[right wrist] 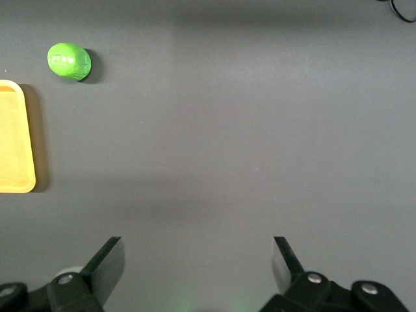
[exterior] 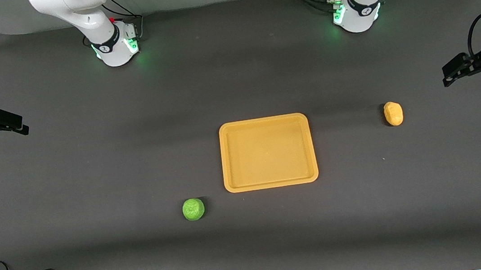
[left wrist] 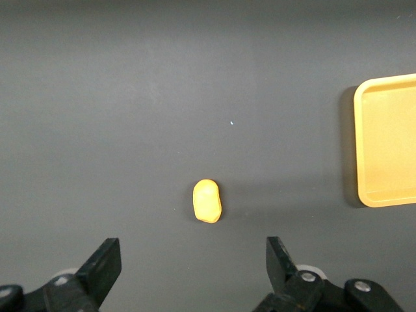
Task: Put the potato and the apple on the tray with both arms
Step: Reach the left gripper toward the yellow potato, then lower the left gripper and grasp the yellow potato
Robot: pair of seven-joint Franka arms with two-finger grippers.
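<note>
Potato point(exterior: 393, 113) near left arm's end, closest to left gripper point(exterior: 453, 72), spread wide. Apple point(exterior: 193, 209) toward front edge, nearer right gripper point(exterior: 13, 124), also wide. Tray point(exterior: 272, 185) central, bare.

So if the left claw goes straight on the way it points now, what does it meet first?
Probably the potato: it lies between the open fingers of the left claw in its wrist view. Height is unclear, so the claw may pass above it.

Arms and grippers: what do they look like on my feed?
Both arms are white with grey-black joint rings and round bases glowing green, black cables trailing from each. The left gripper and right gripper are matte black two-finger units; wrist views show silver screws by the fingers.
</note>
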